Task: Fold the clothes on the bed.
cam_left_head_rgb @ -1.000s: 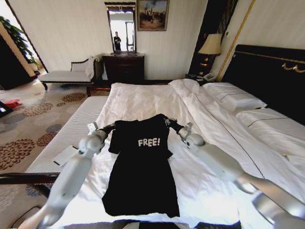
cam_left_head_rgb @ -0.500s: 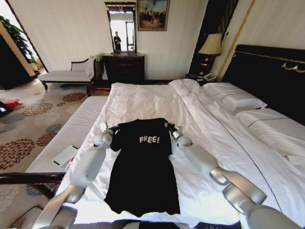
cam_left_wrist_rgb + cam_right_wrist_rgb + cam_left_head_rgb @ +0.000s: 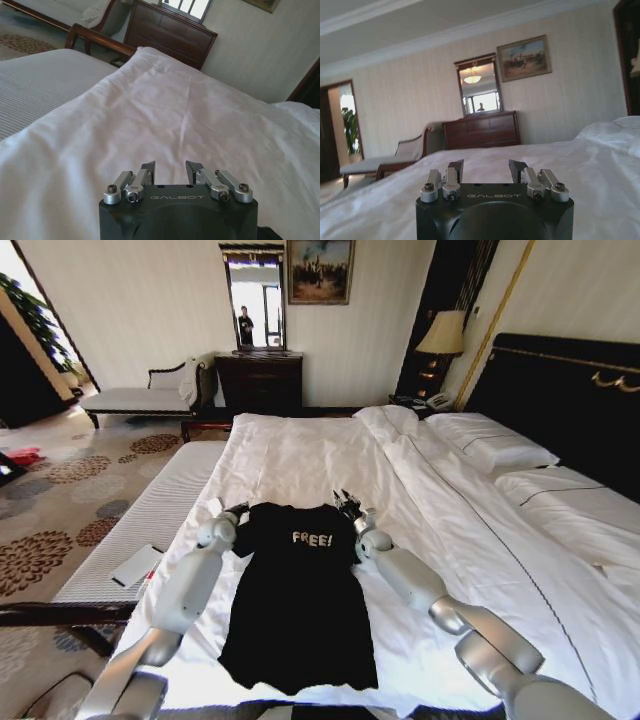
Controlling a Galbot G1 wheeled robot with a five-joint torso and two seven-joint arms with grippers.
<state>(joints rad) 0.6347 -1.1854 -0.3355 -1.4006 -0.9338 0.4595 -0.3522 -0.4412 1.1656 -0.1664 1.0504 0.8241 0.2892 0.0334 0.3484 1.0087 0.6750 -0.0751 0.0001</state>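
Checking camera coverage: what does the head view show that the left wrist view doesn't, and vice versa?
Head only: the black shirt flat on the bed, right gripper at its far right corner, plus headboard, lamp and pillows.
Left wrist only: a close look at the left gripper, fingers apart with nothing between them, over bare duvet.
Both: the left gripper, the white duvet, the dresser and the chaise.

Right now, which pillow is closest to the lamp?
The far one of the two pillows along the headboard, just below the lamp; the other pillow lies nearer, along the headboard.
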